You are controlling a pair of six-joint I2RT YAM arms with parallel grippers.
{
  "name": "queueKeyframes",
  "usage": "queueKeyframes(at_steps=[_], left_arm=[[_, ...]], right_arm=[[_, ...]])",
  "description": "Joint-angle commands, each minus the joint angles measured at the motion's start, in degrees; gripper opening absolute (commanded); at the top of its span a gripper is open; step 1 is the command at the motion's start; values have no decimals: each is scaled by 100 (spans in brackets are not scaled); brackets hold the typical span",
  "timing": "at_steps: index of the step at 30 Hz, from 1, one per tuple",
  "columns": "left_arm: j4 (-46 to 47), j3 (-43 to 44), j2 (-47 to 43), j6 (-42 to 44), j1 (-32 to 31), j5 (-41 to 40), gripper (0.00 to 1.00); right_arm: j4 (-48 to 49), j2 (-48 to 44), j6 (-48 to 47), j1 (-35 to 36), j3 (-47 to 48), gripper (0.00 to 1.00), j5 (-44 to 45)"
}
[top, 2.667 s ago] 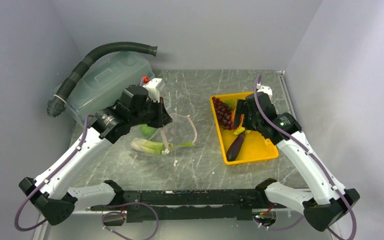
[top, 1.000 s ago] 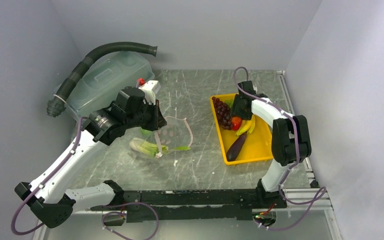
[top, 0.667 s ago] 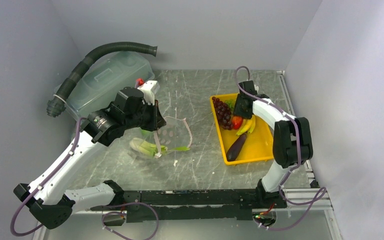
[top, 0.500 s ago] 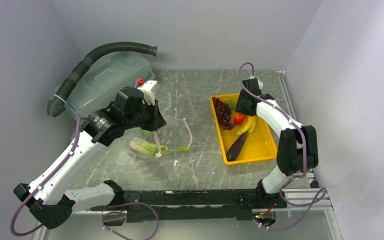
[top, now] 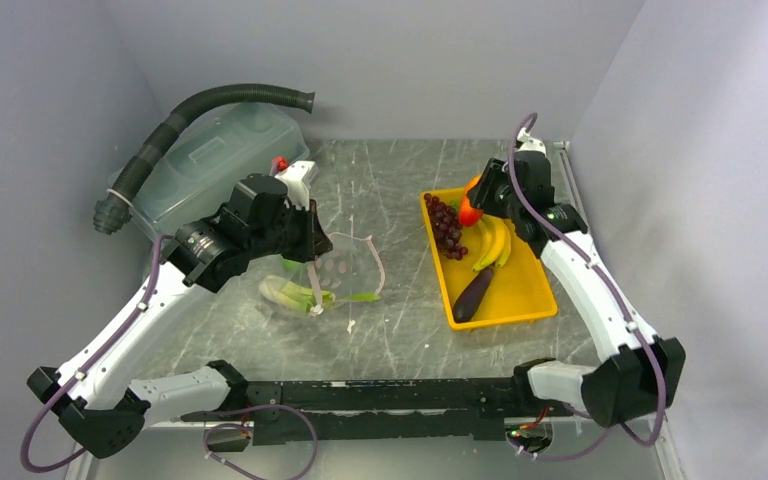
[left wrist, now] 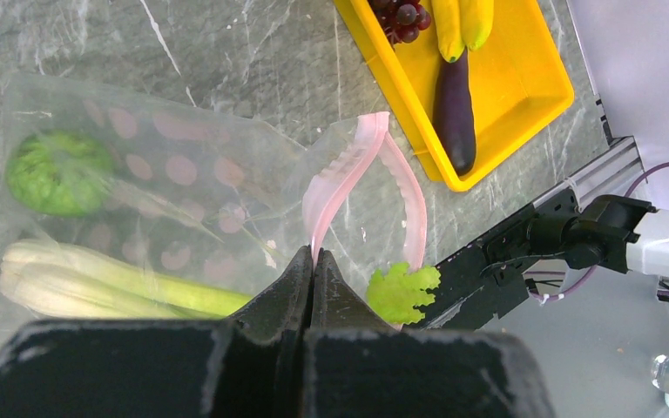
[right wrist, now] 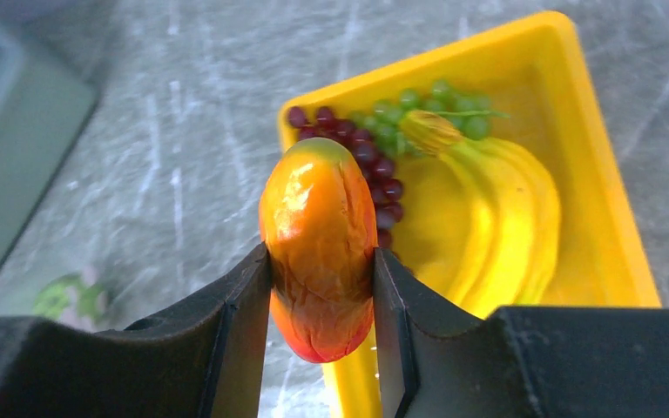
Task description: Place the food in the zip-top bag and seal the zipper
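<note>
1. The left gripper point(left wrist: 312, 257), left of the yellow tray point(top: 525, 290), is pressed together on one lip of the zipper point(left wrist: 348, 170). The mouth of the zip-top bag point(left wrist: 183, 200) is thereby held lifted and gaping toward the tray, apparently to receive food.
2. The bag is clear, floppy and pink-dotted. A round green vegetable point(left wrist: 57, 170) and celery point(left wrist: 96, 283) are seen inside, and leafy greens point(left wrist: 401, 292) lie by its mouth.
3. Grapes point(top: 447, 228), bananas point(top: 495, 245) and 1 eggplant point(top: 472, 293) lie in the tray.
4. The right gripper point(right wrist: 320, 261), above the tray's far end, is clamped on the glossy red-orange mango point(right wrist: 318, 218), which is raised clear, presumably for carrying to the bag.
</note>
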Motion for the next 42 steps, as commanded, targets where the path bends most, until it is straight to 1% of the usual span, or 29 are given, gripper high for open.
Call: queueKeyframes(at_steps=[1,8,13,18,24,26,32,35,42], left_arm=[[286,110,-17,7,-19,58,0],[311,119,-7,-24,-19,50,0],[312,143,-3,-16,-18,59,0],[326,199,-10,-23,-14,76,0],[290,233,-24,-42,-19,90,0],[285,237,-30,-61,-19,129,0],[298,207,-60,-86,-19,191,0],[303,209,-36,-90,-17,239,0],[330,189,20,-82,-17,369,0]], right_arm=[[457,-651,-144,338,54,0,-662],[974,-1395,-465,1181,-129,0,-1415],[1407,-1871,-503,1558,-440,0,-1967],[1933,-2094,-556,1899,-755,0,-2593],[2530,-2155,-758,2416,-983,0,-3004],[2886,-2169,-924,2616,-1136,0,-3103],[3559,-2106,-1712,3301,-1494,0,-3184],[3621,-1952,-2021,3476,-1569,0,-3120],[3691,-1414,-2538,3641,-1583,0,-3109]])
